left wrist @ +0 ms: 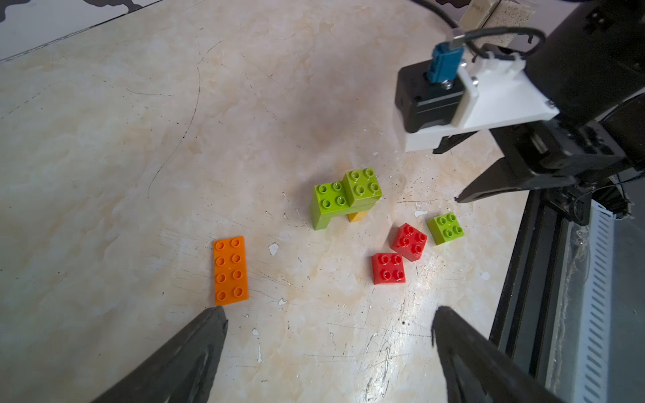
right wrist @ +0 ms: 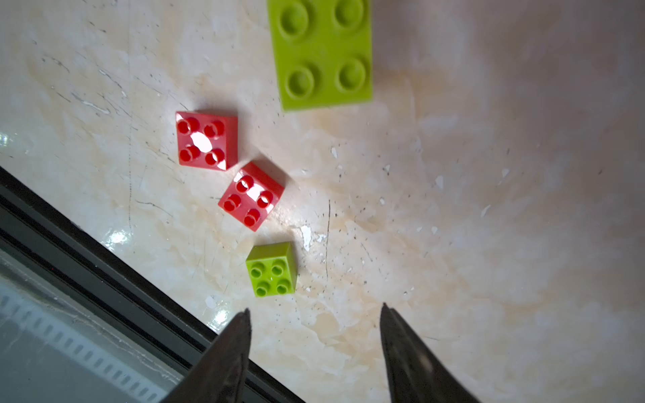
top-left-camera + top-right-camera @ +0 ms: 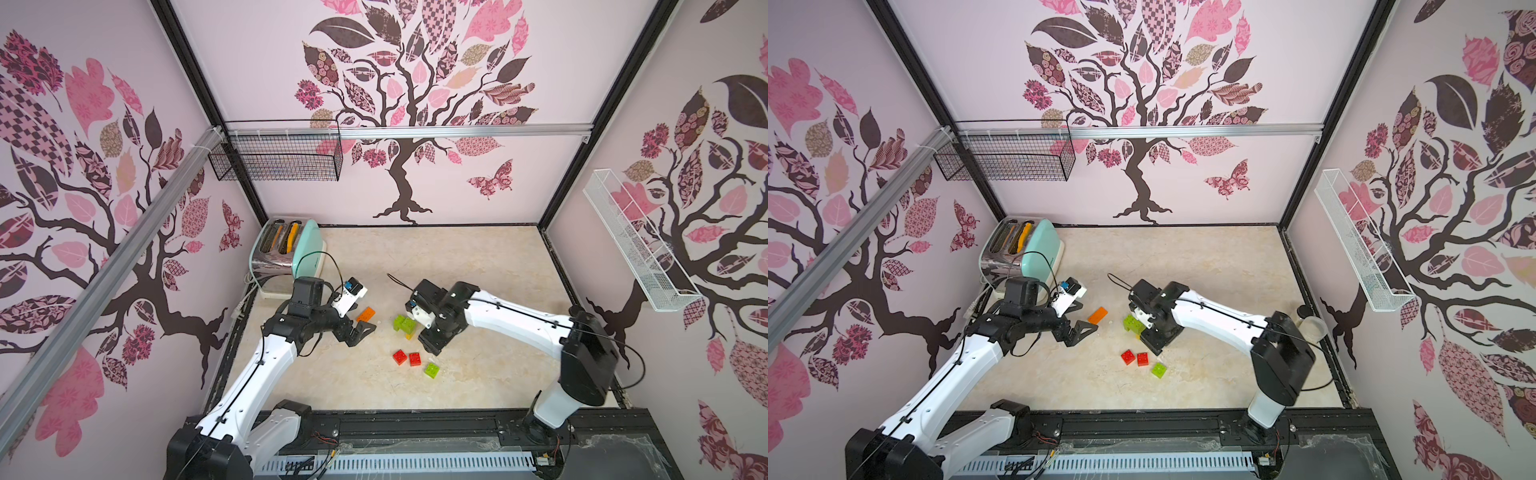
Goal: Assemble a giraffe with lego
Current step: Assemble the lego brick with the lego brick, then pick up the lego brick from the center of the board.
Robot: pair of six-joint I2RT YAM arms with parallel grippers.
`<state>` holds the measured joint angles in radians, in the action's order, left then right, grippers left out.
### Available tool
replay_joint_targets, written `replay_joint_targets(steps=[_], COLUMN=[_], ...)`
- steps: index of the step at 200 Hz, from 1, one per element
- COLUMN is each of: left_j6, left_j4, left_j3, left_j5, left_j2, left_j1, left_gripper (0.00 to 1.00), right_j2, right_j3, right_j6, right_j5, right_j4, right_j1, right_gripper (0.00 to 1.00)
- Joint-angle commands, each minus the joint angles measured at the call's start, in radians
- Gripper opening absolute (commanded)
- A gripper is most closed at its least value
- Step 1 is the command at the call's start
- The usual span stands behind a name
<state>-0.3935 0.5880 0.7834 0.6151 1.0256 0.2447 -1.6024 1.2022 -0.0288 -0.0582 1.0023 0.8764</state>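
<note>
The partly built giraffe stands mid-table: lime-green bricks stacked on a yellow leg, its studs facing up in the left wrist view. My right gripper hovers just beside it, open with nothing between its fingers. Below it lie two red lego bricks and a loose lime one. A flat orange brick lies to the left. My left gripper stands wide open and empty next to the orange brick.
A mint toaster stands at the table's back left. A black wire basket and a white wire shelf hang on the walls. A black rail runs along the front edge. A clear jar sits at the right wall.
</note>
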Motion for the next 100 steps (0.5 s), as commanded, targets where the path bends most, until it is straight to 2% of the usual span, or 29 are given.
replay_joint_targets(steps=[1,46,100], left_j6=[-0.008,-0.006,-0.013], left_j4=[-0.006,-0.009,-0.012], left_j3=[0.001,-0.002,-0.007], left_j5=[0.016,0.02,0.015], left_j2=[0.005,0.007,0.014], left_j1=[0.001,-0.008,-0.008], left_gripper=[0.98,0.98,0.98], right_j2=[0.008,-0.052,-0.096], right_j3=[-0.13,-0.129,-0.142], right_j6=[0.128,0.118,0.112], right_j5=[-0.028,0.024,0.025], right_j4=[-0.228,-0.265,-0.263], right_j1=[0.019,0.087,0.124], right_gripper=[0.6,0.59,0.53])
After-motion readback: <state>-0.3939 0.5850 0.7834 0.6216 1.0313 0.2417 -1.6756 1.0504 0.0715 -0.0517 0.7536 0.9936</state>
